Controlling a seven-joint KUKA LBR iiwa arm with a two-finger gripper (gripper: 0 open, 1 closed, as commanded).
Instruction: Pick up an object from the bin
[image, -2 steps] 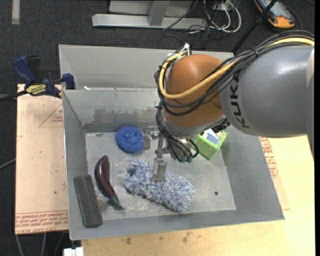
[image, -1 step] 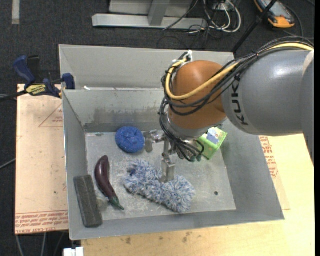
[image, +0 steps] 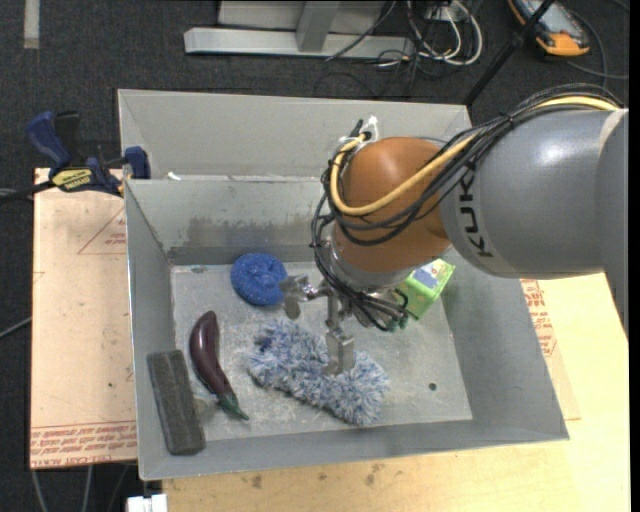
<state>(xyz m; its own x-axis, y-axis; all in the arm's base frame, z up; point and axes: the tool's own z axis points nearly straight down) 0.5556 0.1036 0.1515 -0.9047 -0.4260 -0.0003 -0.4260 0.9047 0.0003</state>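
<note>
Block: dark grey slab (image: 176, 402), long and flat with a rough matte face, lies at the near left corner of the bin beside the left wall.
Aubergine: glossy purple toy aubergine (image: 207, 358), slim and curved, green stem end pointing to the near side, lies just beside the block.
Duster: shaggy blue-and-white duster head (image: 300, 375), a soft oblong of loose tufts, sprawls across the middle of the floor.
Tool: narrow metal tool (image: 341, 368) points straight down with its tip sunk among the duster's tufts, toward the right half of it; whether it is apart, together or clamped on the pile cannot be told.
Ball: round blue scrubber ball (image: 259, 277), knobbly and mesh-like, sits behind the duster near the back wall, apart from it.
Carton: small green carton (image: 430, 283), square-edged and tilted, lies at the back right, partly hidden under the wrist.
Bin: grey sheet-metal bin (image: 148, 260) with sloping walls and a scuffed, speckled floor.
Wrist: smooth orange dome cover (image: 395, 195) looped with black and yellow cables (image: 450, 160).
Arm: thick, smooth grey arm (image: 560, 190) comes in from the right.
</note>
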